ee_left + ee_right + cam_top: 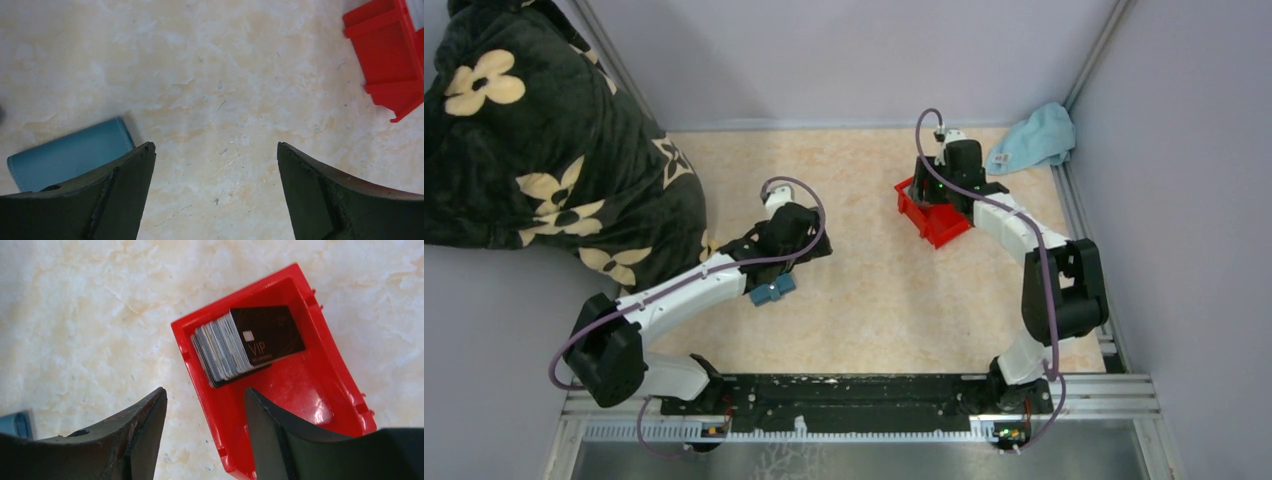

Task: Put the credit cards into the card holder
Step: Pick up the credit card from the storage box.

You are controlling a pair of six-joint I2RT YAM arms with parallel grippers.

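Observation:
Several credit cards [235,347] stand stacked on edge in a red bin [300,390]; their edges look grey-silver and the front card is black with "VIP" on it. My right gripper [205,392] is open and empty just above the bin's near wall, one finger over the table and one over the bin. In the top view it [936,190] hides the cards. The teal card holder [70,155] lies shut on the table beside my left finger. My left gripper [215,145] is open and empty over bare table, the card holder [772,291] just at its side.
The red bin [944,228] sits at the back right; it also shows in the left wrist view [390,60]. A light blue cloth [1034,140] lies in the far right corner. A dark floral blanket [534,130] covers the far left. Walls enclose the table.

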